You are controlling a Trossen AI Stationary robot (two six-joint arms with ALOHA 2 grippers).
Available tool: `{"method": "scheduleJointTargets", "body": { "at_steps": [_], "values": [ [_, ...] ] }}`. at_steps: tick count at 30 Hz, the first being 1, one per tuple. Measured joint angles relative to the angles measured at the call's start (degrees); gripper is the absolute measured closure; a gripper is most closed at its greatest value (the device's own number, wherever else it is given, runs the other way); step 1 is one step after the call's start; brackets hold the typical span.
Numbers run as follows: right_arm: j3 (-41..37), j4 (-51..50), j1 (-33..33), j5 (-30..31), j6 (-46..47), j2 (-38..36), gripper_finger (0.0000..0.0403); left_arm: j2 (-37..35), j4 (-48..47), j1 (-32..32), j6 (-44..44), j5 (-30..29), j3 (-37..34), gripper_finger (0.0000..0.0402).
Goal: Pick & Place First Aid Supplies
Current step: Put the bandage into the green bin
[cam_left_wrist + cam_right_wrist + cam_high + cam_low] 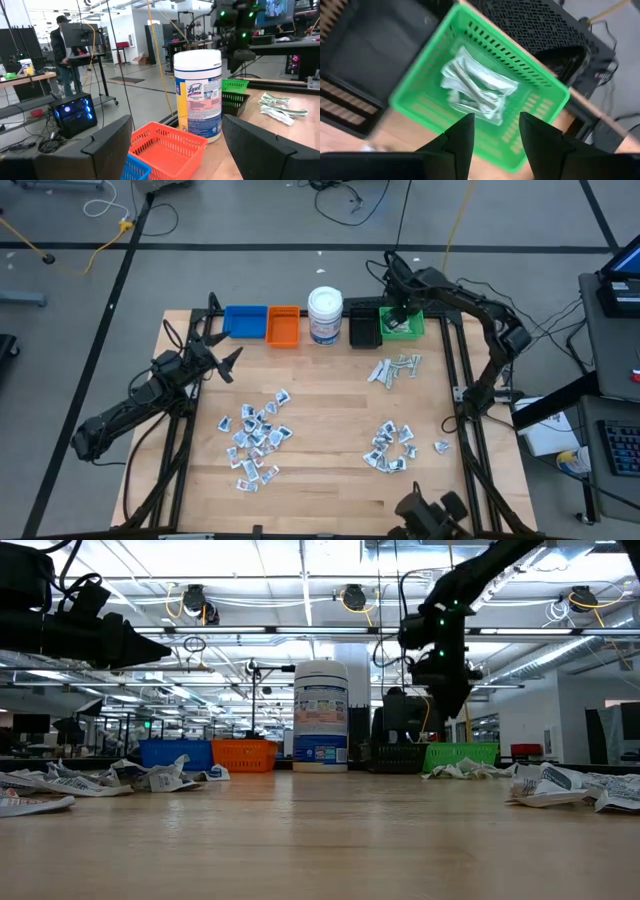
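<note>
The first aid supplies are small white and silvery packets in three loose piles on the table: near left, near right and middle right. A few more packets lie on the floor of the green bin at the far right. My right gripper hangs above that bin, pointing steeply down and open, with nothing between its fingers. My left gripper waits open and level over the table's far left part, facing the bins.
Along the far edge stand a blue bin, an orange bin, a white jar with a blue label and a black bin beside the green one. Bare wood lies between the packet piles.
</note>
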Motion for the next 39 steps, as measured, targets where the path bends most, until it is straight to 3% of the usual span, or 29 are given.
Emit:
{"method": "scheduleJointTargets", "body": {
  "at_steps": [7,11,16,25,34,39],
  "values": [
    [0.0,-4.0,2.4,0.1,24.8,-5.1,0.0259,0.0,0.0,0.0,0.0,0.0,0.0,0.0091],
    [0.0,-8.7,3.2,0.4,34.6,-7.3,0.0259,0.0,0.0,0.0,0.0,0.0,0.0,0.0092],
    [0.0,-13.9,4.8,5.5,44.5,-8.8,0.0259,0.0,0.0,0.0,0.0,0.0,0.0,0.0091],
    [-6.6,-15.5,5.1,5.7,53.1,-8.8,0.0259,0.0,0.0,0.0,0.0,0.0,0.0,0.0091],
    [-23.0,-1.4,5.8,0.0,56.4,-10.6,0.0259,0.0,0.0,0.0,0.0,0.0,0.0,0.0092],
    [-29.9,4.6,6.0,-0.2,57.7,-10.6,0.0259,0.0,0.0,0.0,0.0,0.0,0.0,0.0091]
  ]
}}
